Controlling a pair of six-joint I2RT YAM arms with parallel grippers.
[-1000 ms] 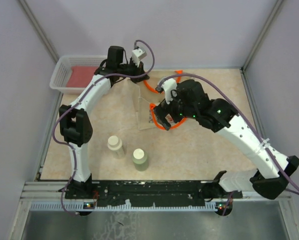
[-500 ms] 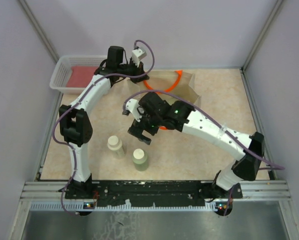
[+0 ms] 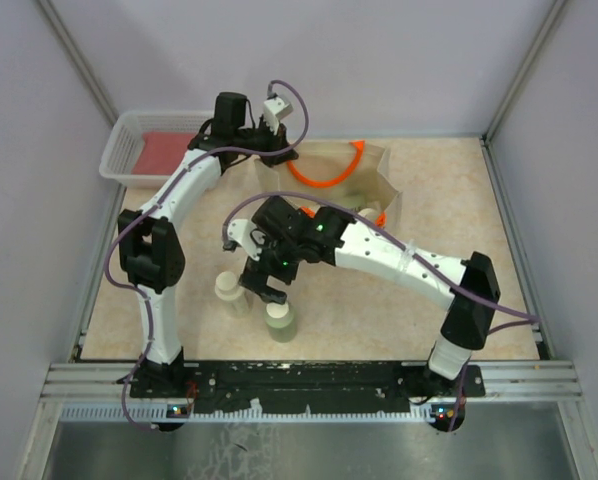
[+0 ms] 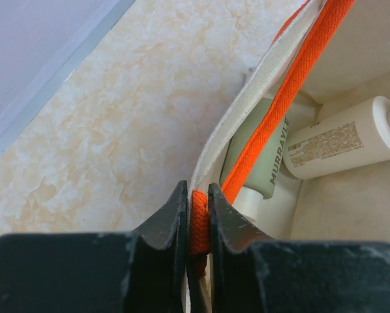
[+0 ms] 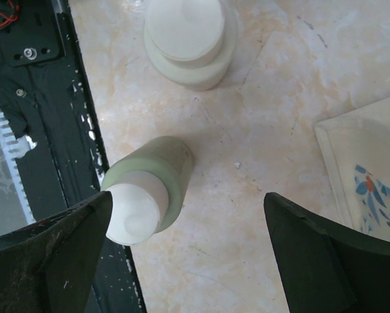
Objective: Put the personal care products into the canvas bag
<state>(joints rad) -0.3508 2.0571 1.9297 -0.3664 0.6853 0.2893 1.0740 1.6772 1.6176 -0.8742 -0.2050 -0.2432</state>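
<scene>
The canvas bag lies at the back of the table with its mouth held open. My left gripper is shut on its orange handle at the bag's rim. Inside the bag lie a green bottle and a cream bottle. Two more personal care products stand on the table near the front: a cream bottle and a green bottle. My right gripper hangs open above them, and the green bottle is close to its left finger. The cream bottle stands further off.
A white mesh basket with a flat red item sits at the back left. The printed corner of the bag lies to the right of my right gripper. The black base rail runs along the table's near edge.
My right arm has swung away from the bag toward the front left and now hangs over the two standing bottles. The left gripper has stayed shut on the handle.
</scene>
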